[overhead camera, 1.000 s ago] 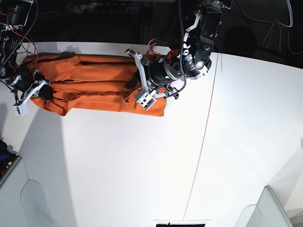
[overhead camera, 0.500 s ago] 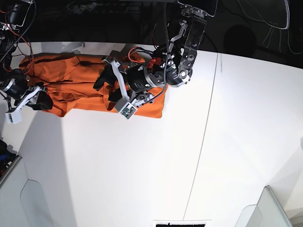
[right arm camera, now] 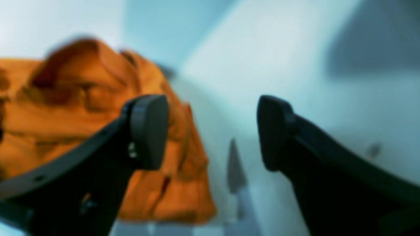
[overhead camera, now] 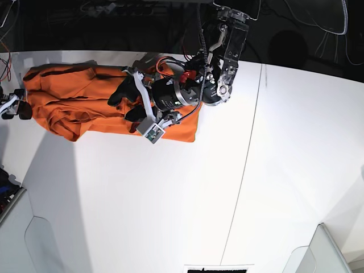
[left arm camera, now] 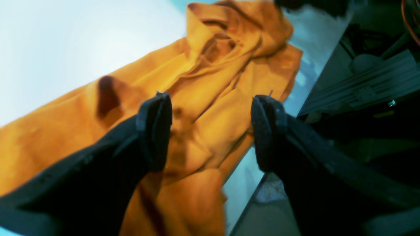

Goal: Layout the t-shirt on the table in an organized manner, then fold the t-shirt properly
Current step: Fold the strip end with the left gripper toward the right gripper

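Note:
The orange t-shirt [overhead camera: 85,102] lies in a long, rumpled band along the far side of the white table [overhead camera: 170,199]. My left gripper [overhead camera: 126,101] hovers over the band's middle, open, with nothing between its black fingers [left arm camera: 154,131]; creased cloth [left arm camera: 210,82] shows below them. My right gripper [overhead camera: 21,102] sits at the shirt's left end near the table edge. It is open and empty, with the bunched shirt end [right arm camera: 65,108] beside its left finger [right arm camera: 147,131] and bare table behind the gap.
A thin dark seam [overhead camera: 253,148] crosses the tabletop right of the shirt. Grey bins stand at the near left corner [overhead camera: 23,233] and near right corner [overhead camera: 324,250]. Cables and dark clutter [overhead camera: 142,23] lie beyond the far edge.
Both grippers have opened and let go of the shirt. The left arm slid left along the cloth. The right gripper drew back left, off the shirt's end.

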